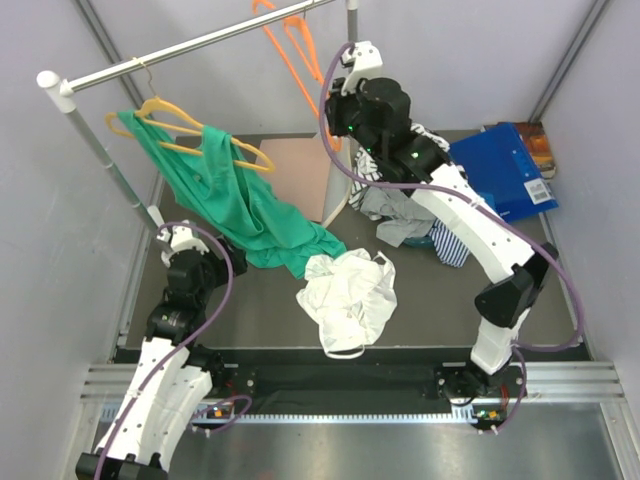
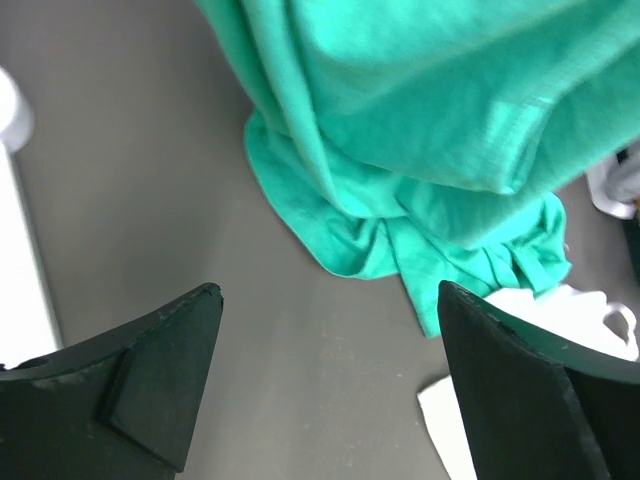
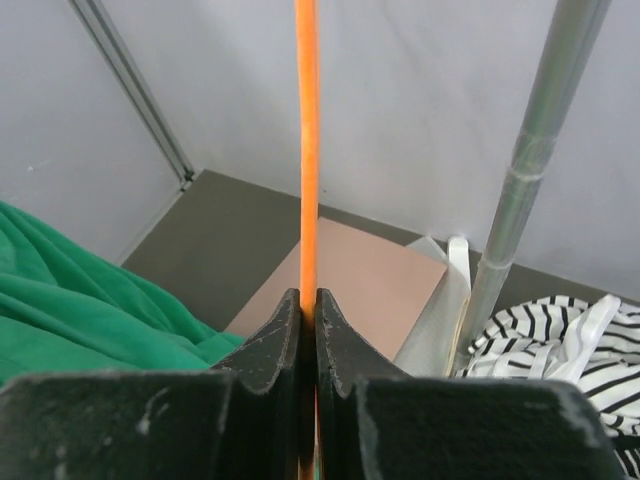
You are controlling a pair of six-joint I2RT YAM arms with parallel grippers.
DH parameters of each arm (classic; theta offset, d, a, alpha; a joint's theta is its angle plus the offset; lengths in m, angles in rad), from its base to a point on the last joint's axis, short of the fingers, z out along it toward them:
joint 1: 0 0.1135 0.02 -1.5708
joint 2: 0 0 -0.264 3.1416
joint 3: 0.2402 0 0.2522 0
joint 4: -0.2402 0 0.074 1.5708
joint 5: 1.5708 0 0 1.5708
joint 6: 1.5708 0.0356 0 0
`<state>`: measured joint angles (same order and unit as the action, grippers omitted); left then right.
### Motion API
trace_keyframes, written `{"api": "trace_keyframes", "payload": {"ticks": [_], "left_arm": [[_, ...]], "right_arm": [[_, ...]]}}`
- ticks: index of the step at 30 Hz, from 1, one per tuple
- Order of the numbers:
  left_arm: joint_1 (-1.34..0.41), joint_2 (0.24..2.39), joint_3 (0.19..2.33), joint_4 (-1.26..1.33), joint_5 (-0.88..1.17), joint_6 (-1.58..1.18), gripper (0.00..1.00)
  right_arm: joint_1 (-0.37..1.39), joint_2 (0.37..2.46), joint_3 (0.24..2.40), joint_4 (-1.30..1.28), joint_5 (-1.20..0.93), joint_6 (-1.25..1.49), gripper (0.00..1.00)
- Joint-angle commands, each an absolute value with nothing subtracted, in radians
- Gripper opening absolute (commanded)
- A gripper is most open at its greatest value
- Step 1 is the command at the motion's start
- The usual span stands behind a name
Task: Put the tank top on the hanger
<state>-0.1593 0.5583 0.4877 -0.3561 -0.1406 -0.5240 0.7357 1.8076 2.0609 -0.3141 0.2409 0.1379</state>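
Closest to the lens in the right wrist view, the right end effector [image 3: 308,318] has its two black fingers pressed together on the hanger [image 3: 307,150], whose thin orange bar runs straight up the middle of the frame from between them. From above, that hanger [image 1: 290,50] sits at top centre, up by the metal rail [image 1: 200,45]. Being thin plastic, it is probably light, fairly stiff yet springy, and smooth enough to twist in a pinch. A hold on a straight run of the bar looks sound, though it may swing once it is off the rail

The tank top [image 1: 350,295] lies crumpled on the dark tabletop [image 1: 260,310] at lower centre of the overhead view, well apart from the hanger. Thin, soft and limp, it should weigh almost nothing and will sag and bunch wherever it is pinched. A shoulder strap or the neckline edge seems the best place to take it, and one strap loop shows at the bottom of the heap

Just beside it, perhaps touching, trails the hem of the green garment [image 1: 230,200], which drapes from a yellow-orange hanger [image 1: 175,115] at upper left. Above bare tabletop next to that hem, the left end effector [image 2: 328,290] hovers with fingers wide apart, holding nothing. At right, a striped shirt [image 3: 560,330] lies under the right arm, with a blue box [image 1: 505,170] beyond
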Motion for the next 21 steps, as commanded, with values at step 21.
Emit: {"api": "trace_keyframes", "payload": {"ticks": [21], "left_arm": [[-0.524,0.563,0.462,-0.411,-0.281,-0.589,0.89]], "right_arm": [[0.741,1.189,1.356,-0.198,0.081,0.104,0.00]]}}
